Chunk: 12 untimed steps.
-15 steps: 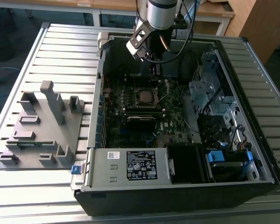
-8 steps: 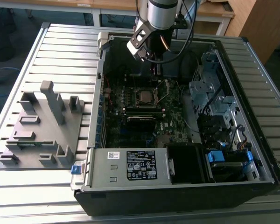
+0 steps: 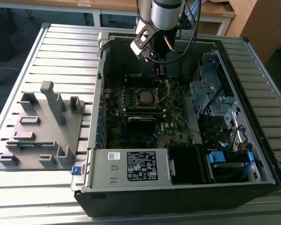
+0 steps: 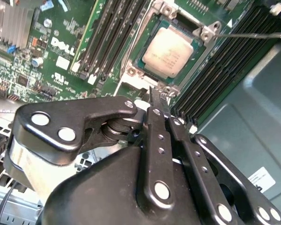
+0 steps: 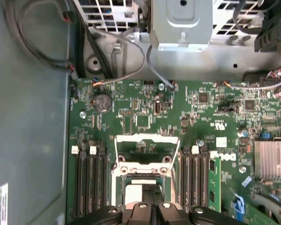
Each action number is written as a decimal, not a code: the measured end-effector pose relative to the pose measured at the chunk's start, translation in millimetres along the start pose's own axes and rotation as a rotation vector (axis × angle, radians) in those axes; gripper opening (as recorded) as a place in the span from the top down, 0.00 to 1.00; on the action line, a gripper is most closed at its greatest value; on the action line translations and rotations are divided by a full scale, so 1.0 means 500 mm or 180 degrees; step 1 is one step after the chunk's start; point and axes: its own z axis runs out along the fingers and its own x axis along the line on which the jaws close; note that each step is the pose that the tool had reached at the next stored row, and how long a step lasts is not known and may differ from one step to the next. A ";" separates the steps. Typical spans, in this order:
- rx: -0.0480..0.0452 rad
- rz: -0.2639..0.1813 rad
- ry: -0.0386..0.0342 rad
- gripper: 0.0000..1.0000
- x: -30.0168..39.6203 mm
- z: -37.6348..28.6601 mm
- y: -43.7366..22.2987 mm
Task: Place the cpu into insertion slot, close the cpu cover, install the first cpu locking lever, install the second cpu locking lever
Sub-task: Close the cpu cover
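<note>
One grey tray [image 3: 42, 126] lies at the exterior view's left, then the open computer case [image 3: 101, 93]. Further right, mid-board, you have the socket [image 3: 147, 96]. The chip [image 4: 168, 49] lies flat in it, face up; being square, it has no long axis. Treat it as light, stiff and fragile, so touch only its edges. The cover [image 5: 147, 138] looks swung up beside it. Your gripper [image 4: 155, 96] hangs near, clenched on nothing.

Even room light, case [image 3: 178, 200] interior apparently shadowed

Grey fixture [image 3: 42, 133] beside open computer case [image 3: 131, 202]
</note>
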 end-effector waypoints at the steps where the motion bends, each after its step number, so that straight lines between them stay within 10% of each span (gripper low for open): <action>1: 0.0000 0.0000 0.0000 0.90 0.000 0.000 0.004; 12: 0.0000 0.0000 0.0000 0.90 0.002 0.002 0.055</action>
